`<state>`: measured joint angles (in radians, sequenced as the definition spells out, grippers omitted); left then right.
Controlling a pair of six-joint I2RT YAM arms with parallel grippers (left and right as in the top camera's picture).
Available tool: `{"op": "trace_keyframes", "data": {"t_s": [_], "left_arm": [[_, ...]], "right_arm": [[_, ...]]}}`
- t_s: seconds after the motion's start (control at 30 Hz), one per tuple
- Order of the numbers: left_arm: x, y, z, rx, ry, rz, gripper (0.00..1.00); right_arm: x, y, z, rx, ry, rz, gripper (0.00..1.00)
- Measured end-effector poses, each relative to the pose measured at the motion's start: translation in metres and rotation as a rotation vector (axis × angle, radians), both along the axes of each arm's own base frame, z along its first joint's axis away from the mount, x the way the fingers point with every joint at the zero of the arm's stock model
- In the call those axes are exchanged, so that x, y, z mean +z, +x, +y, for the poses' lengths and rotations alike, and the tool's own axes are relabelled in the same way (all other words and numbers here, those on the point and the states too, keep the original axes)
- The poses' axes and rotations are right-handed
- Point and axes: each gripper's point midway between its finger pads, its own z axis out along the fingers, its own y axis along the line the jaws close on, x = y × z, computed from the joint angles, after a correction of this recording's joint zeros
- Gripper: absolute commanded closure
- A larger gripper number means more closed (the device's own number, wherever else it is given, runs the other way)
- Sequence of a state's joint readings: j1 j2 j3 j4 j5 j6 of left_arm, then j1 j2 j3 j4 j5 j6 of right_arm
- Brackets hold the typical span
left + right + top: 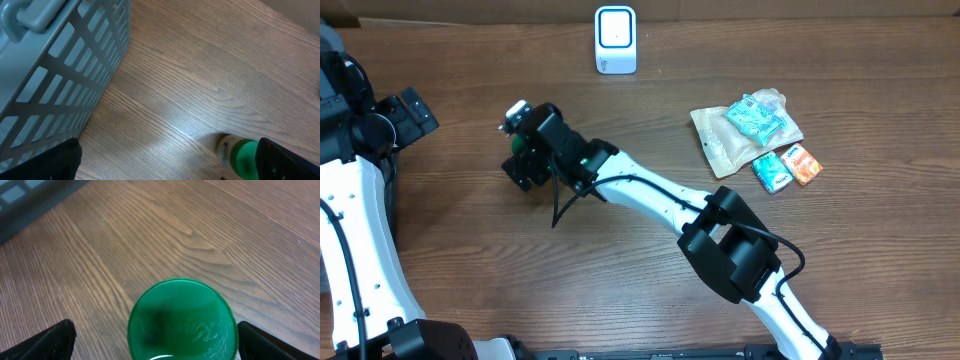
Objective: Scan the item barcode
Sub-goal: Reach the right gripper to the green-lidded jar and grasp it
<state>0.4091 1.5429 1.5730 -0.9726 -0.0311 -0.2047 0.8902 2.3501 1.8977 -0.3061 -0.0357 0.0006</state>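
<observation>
Even light; pale glare on table (182, 131); wrist-view foregrounds blurred.

It looks like a shop counter: a wood table (620, 290) with a scanner (615, 40) far, snack packs (755, 135) right, basket (55, 75) left.

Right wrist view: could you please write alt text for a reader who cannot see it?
A round green cap fills the lower centre, seen from above, between the two black fingers of the open right pincer. Around it is a brown wooden table; a dark grey edge crosses the top left corner.
</observation>
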Motion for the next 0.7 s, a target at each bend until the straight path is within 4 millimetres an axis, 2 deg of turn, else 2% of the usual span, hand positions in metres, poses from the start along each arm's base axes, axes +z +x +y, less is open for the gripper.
{"op": "trace_keyframes", "data": {"t_s": [0.1, 0.27, 0.5, 0.7], "left_arm": [[0.000, 0.000, 0.000, 0.000, 0.000, 0.000, 0.00], [0.000, 0.000, 0.000, 0.000, 0.000, 0.000, 0.00], [0.000, 0.000, 0.000, 0.000, 0.000, 0.000, 0.00], [0.000, 0.000, 0.000, 0.000, 0.000, 0.000, 0.00]], "right_arm": [[-0.006, -0.001, 0.001, 0.010, -0.028, -0.024, 0.01], [-0.016, 0.011, -0.006, -0.017, -0.044, -0.038, 0.12], [-0.016, 0.017, -0.009, -0.051, -0.024, -0.022, 0.36], [-0.018, 0.017, -0.012, -0.057, -0.036, -0.014, 0.37]]}}
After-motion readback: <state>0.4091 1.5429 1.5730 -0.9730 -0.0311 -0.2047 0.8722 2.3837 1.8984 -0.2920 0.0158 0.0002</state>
